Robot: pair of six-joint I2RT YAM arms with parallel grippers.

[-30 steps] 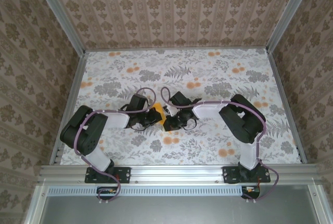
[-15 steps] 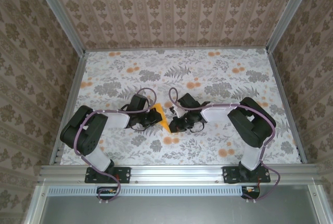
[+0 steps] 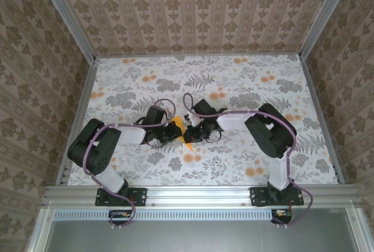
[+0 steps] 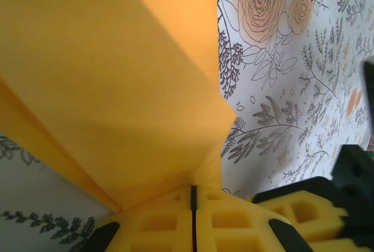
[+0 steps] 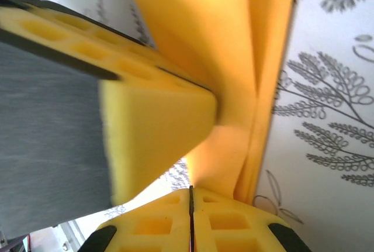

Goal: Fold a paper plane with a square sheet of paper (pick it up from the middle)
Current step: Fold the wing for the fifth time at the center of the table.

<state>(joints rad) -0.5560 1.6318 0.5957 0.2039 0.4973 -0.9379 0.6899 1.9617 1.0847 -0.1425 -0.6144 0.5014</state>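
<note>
At 9 o'clock of table centre, left gripper (image 3: pixel 173 130): pads pressed together on the paper's edge.
Centre, sheet of paper (image 3: pixel 179 126): orange-yellow, folded into layers, spanning both grippers over the floral table (image 3: pixel 245 82).
At its 3 o'clock, right gripper (image 3: pixel 193 135): shut, pressing on the same sheet.
Handling: probably feather-light, limp, crease-prone; could tear if the arms pull apart.
Hold: pinch stiffer layered creases, not single flaps.

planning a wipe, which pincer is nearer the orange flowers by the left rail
Left. The left pincer sits right of those orange flowers, shut on the paper; the right pincer is further right, also shut, pressing on it.
</note>
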